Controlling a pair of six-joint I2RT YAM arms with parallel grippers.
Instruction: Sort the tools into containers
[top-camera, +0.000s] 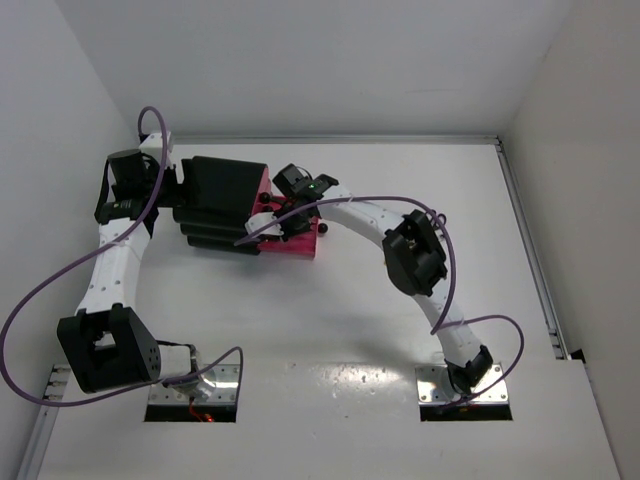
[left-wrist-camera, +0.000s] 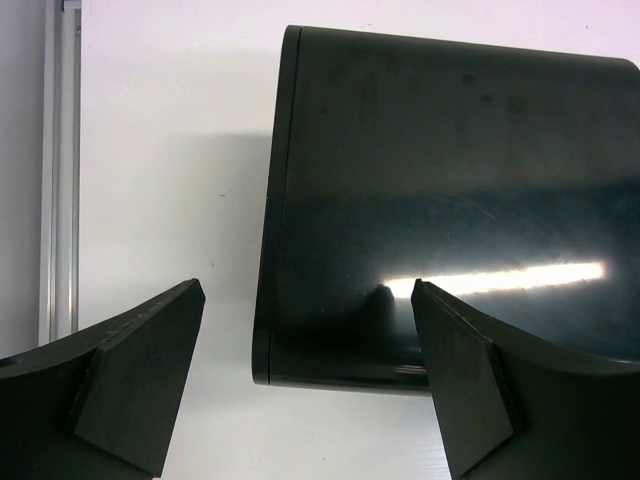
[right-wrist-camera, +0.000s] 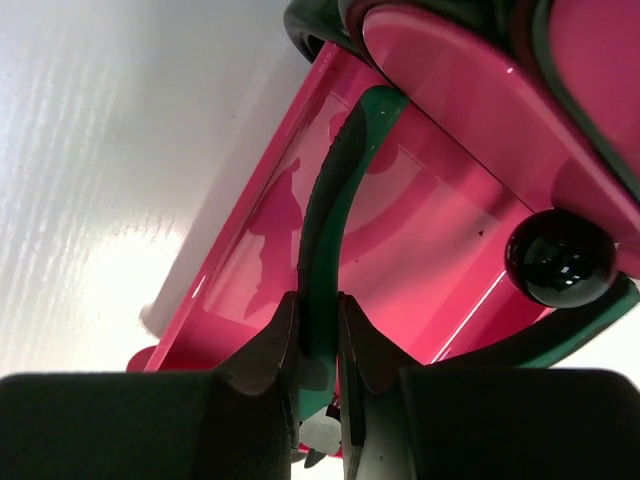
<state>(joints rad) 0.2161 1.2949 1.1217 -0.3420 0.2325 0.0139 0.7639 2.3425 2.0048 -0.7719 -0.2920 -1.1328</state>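
Now the pliers (right-wrist-camera: 325, 210), one slim curved handle reading glossy green, sit pinched between the right gripper's (right-wrist-camera: 318, 340) dark fingers over the open pink plastic drawer (right-wrist-camera: 420, 230), whose smooth floor mirrors them. A round black knob (right-wrist-camera: 560, 257) gleams nearby. The left gripper's (left-wrist-camera: 308, 300) wedge-shaped jaws stand apart, holding nothing, facing the glossy, round-cornered black cabinet (left-wrist-camera: 450, 180) on the white table (top-camera: 330, 330).
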